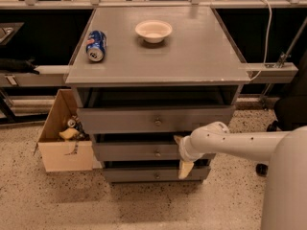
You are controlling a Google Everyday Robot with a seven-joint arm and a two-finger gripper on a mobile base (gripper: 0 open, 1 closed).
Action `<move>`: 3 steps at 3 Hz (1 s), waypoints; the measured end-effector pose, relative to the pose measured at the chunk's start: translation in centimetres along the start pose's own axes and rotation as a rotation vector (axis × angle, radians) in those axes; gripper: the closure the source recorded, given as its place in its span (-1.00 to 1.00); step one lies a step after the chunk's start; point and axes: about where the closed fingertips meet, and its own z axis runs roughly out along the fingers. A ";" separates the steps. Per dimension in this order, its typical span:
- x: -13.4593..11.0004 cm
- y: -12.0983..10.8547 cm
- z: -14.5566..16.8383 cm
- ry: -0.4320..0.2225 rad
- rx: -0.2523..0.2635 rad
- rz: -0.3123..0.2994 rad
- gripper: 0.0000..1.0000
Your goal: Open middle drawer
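The middle drawer (134, 151) is a grey, medium-height front with a small round metal knob (157, 153) at its centre, and it sits closed in the grey cabinet. My gripper (182, 154), on a white arm coming in from the right, is against the right part of that front, to the right of the knob. Its jaws are open, with one yellowish fingertip (178, 139) at the drawer's top edge and the other below its bottom edge. It holds nothing.
The top drawer (120, 120) sits above and the bottom drawer (139, 175) below, both closed. On the cabinet top (192, 51) lie a blue soda can (96, 45) and a white bowl (153, 30). An open cardboard box (62, 145) stands on the floor at the left.
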 end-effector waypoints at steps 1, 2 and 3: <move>-0.7 -0.6 1.5 -0.012 -0.022 0.013 -1.00; -1.4 -1.0 2.9 -0.023 -0.043 0.024 -1.00; -1.9 -1.2 4.8 -0.033 -0.072 0.033 -1.00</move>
